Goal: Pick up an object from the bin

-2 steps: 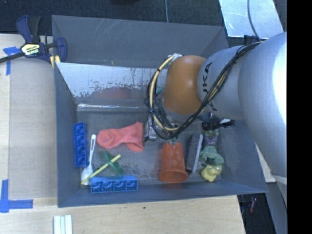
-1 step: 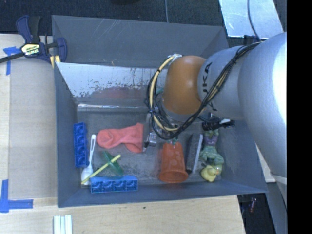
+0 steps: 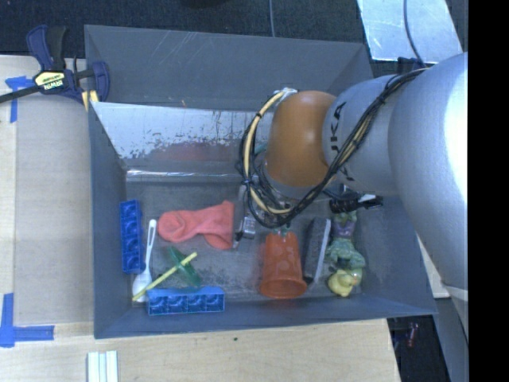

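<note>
My gripper [image 3: 247, 226] is low in the middle of the bin, under the arm's wrist. It sits right at the right end of a pink soft floppy thing [image 3: 195, 224] that lies to its left; I cannot tell whether they touch. Just below and right of the gripper, an orange-red cup [image 3: 281, 266] lies on its side with the wide mouth toward the bin's front wall. Right of the cup lies a dark grey bar [image 3: 320, 249].
A blue long brick [image 3: 130, 235] stands along the left wall, and another blue brick [image 3: 185, 301] lies at the front. A white spoon [image 3: 146, 263] and a green and yellow stick toy [image 3: 180, 268] lie between them. A green-purple figure [image 3: 346, 247] and a yellow duck [image 3: 342, 283] sit at the front right.
</note>
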Motion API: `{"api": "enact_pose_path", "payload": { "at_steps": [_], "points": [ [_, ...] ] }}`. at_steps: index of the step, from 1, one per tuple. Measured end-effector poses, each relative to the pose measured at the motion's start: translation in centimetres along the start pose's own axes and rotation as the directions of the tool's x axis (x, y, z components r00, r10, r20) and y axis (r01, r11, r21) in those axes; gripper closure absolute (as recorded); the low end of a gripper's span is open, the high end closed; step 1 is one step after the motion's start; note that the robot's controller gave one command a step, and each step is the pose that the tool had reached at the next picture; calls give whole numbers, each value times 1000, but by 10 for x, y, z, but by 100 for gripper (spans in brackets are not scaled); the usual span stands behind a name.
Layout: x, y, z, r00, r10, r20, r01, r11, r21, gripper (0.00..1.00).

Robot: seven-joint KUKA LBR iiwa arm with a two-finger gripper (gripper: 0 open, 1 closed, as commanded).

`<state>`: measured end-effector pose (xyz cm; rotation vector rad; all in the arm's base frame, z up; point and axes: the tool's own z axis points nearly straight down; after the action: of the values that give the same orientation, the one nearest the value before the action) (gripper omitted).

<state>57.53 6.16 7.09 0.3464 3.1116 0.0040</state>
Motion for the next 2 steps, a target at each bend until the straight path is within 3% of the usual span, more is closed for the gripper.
{"api": "enact_pose_path", "payload": {
  "at_steps": [1,2],
  "points": [
    [32,-5,0,1000,19,3,-19,1000,0,0],
    [48,-13,0,997,71,4,-71,997,-1,0]
  ]
}}
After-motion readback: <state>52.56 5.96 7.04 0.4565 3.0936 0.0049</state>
